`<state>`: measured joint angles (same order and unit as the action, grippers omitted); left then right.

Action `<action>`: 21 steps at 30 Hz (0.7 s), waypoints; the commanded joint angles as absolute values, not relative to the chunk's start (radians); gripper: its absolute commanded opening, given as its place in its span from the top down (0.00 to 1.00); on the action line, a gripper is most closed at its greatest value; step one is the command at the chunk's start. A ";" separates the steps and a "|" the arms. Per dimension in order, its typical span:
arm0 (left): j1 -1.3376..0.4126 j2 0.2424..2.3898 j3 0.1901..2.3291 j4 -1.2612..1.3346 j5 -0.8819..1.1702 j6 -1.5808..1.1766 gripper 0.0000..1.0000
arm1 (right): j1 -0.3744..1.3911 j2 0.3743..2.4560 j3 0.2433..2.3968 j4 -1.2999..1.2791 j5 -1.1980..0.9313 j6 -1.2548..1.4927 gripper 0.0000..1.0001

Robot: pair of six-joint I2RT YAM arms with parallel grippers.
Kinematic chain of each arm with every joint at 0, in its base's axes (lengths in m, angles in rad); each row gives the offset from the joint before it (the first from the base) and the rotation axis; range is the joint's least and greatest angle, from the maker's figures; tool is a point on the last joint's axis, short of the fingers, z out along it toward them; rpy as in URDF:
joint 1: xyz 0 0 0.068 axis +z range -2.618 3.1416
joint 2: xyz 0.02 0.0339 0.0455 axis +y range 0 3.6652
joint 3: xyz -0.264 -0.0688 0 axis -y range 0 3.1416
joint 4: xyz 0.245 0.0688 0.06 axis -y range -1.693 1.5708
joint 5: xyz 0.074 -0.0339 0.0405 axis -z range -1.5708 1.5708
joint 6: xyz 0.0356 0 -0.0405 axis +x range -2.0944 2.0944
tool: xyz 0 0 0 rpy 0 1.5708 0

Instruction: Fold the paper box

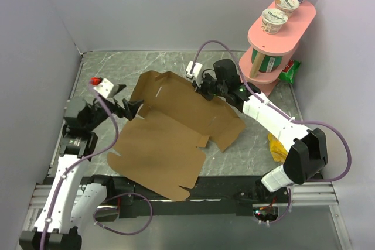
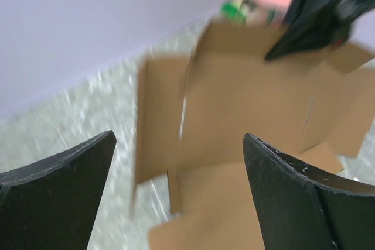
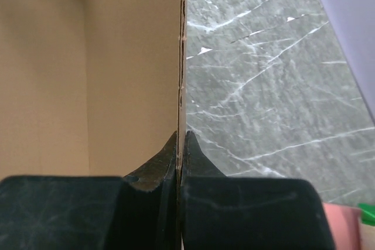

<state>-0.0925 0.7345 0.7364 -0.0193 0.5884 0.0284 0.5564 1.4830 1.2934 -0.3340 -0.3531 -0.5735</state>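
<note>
From above, the paper box (image 1: 170,139) lies in the middle of the grey marbled tabletop (image 1: 105,65) as a large, plain brown die-cut sheet. Most of it is flat, with flaps and tabs spread out and small slits cut in it. The far panels are lifted off the surface. The left tool (image 1: 133,108) sits at the sheet's left edge. The right tool (image 1: 201,90) reaches to the far right edge of the raised part. This view also shows the pink stand (image 1: 281,33) at the back right with yogurt cups (image 1: 274,20) on top, a green packet (image 1: 290,69) just beside it, and a yellow object (image 1: 276,147) near the right arm.

The left wrist view is blurred. It shows what the top view cannot settle: the left tool's fingers (image 2: 58,191) stand wide apart with nothing between them, and the box lies ahead of them. The dark right tool shows at the upper right, on the box's far edge.

The right wrist view gives the grip up close. The right tool's fingers (image 3: 158,168) are pressed together on a thin cardboard edge that stands upright. Brown panel fills the left side and bare tabletop the right.
</note>
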 commanded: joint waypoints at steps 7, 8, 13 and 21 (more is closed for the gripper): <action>0.044 0.955 0.932 0.221 0.931 -0.083 0.23 | 0.565 1.401 1.299 -0.337 -0.434 -0.672 1.00; 0.034 0.989 0.939 0.241 0.927 -0.084 0.26 | 0.565 1.399 1.301 -0.339 -0.437 -0.667 1.00; -0.103 1.054 1.012 0.200 0.764 0.098 0.31 | 0.566 1.402 1.312 -0.351 -0.442 -0.663 1.00; -0.161 1.167 1.071 0.175 0.743 0.170 0.34 | 0.568 1.413 1.325 -0.368 -0.448 -0.660 1.00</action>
